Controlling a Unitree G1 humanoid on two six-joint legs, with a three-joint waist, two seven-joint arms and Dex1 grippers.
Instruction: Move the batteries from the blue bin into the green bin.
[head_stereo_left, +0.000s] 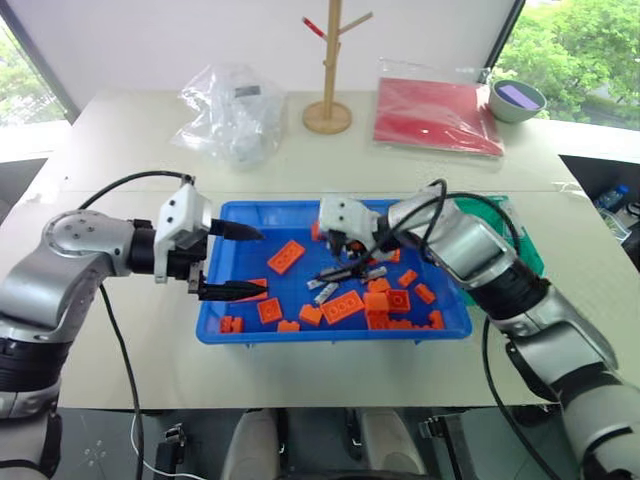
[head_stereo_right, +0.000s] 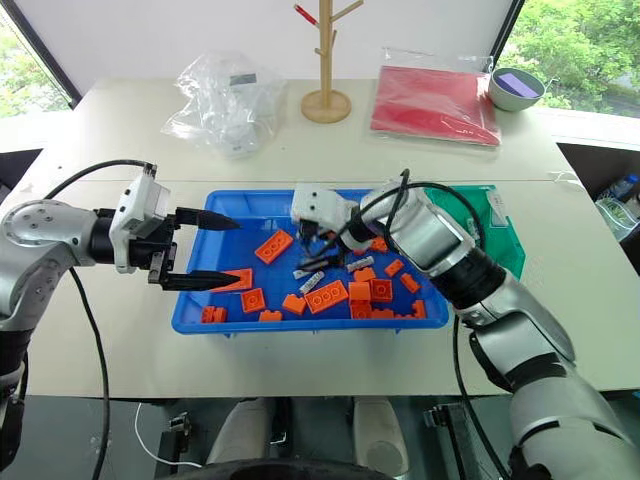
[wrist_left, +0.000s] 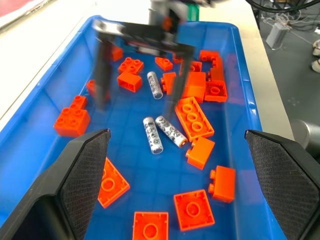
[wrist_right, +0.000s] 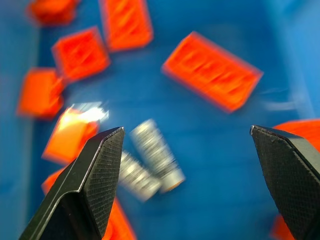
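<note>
My right pincer (wrist_right: 185, 175) hangs spread wide and empty over the middle of the blue bin (head_stereo_left: 240, 212), tips angled down toward a pair of batteries (wrist_right: 152, 160) lying side by side on the bin floor just below. In the left wrist view I count three batteries (wrist_left: 162, 134): that touching pair, and a third nearer the far end among the orange bricks (wrist_left: 194, 116). To do this pick well, I judge I should take just one battery of the pair, set the fingers across its short axis rather than along it, and come down steeply so a fingertip slips into the seam between the two without rolling both away. A long brick lies close beside them, so the outer finger needs to land between battery and brick. My left pincer (head_stereo_left: 232, 260) hovers over the bin's left end, also wide and empty, well apart from the batteries. The green bin (head_stereo_right: 505, 235) sits on the worktop (head_stereo_left: 120, 150) against the blue bin's right side, partly behind my right arm; the carry is short.
</note>
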